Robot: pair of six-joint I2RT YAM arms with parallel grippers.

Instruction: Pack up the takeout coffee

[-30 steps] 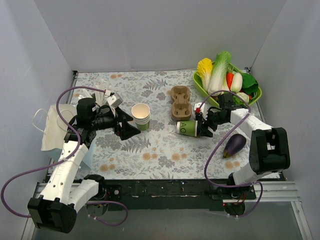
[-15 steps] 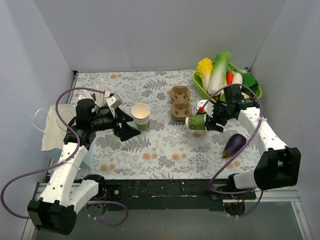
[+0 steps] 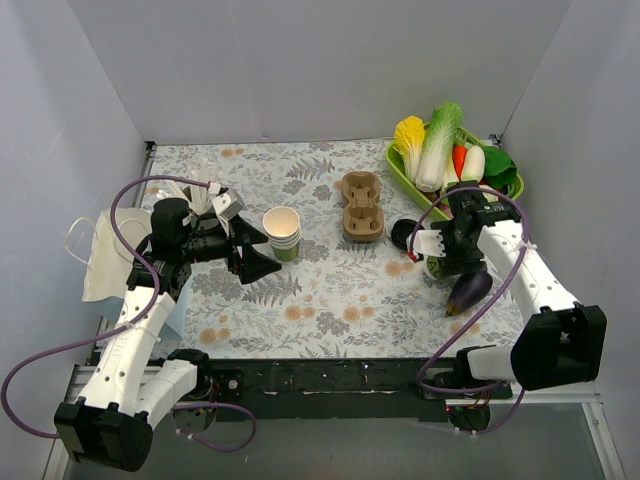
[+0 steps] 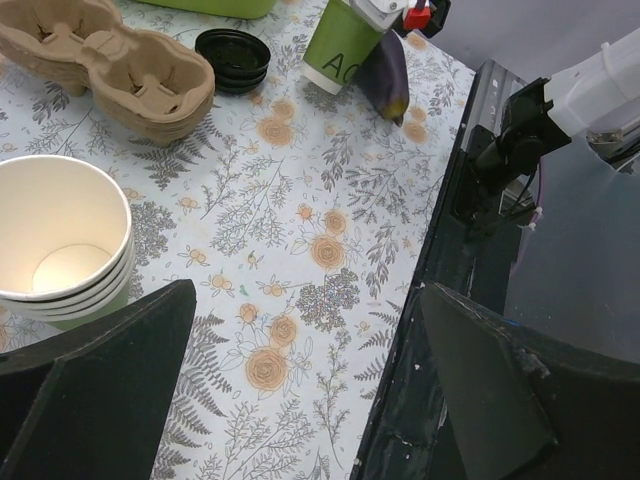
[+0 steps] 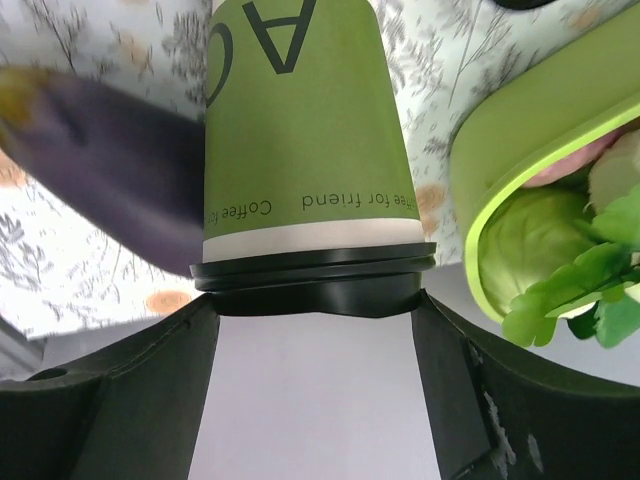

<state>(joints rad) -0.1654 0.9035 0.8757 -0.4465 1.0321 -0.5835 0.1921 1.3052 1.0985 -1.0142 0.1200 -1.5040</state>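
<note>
The right claw (image 5: 313, 300) is closed on the small green-and-cream paper coffee cup (image 5: 300, 130). Its two dark fingers (image 5: 110, 400) pinch the end with the round black plastic lid from either side. The cup hangs below the claw with its base pointing away from the wrist, so its long axis runs straight out along the claw's reach, near upright over the flower-printed tablecloth (image 3: 330, 290). Whether the base touches the cloth cannot be told. A dark purple eggplant (image 3: 468, 290) lies just beside the cup, on the side toward the arm bases. A lime-green plastic tray (image 5: 540, 100) of vegetables sits on the claw's far side.

The brown moulded-pulp cup carrier (image 3: 361, 207) lies to this claw's left, with a loose round black lid (image 3: 403, 235) between them. Its long axis runs away from the bases, so its wells lie one behind the other. The cup looks gripped but not yet seated, and the next move probably calls for releasing it about where it is, cup kept upright.

The left claw (image 4: 305, 300) is spread wide and holds nothing, beside a stack of lidless cream-and-green paper cups (image 4: 62, 250). The right arm is nearer the carrier and has the cup.
</note>
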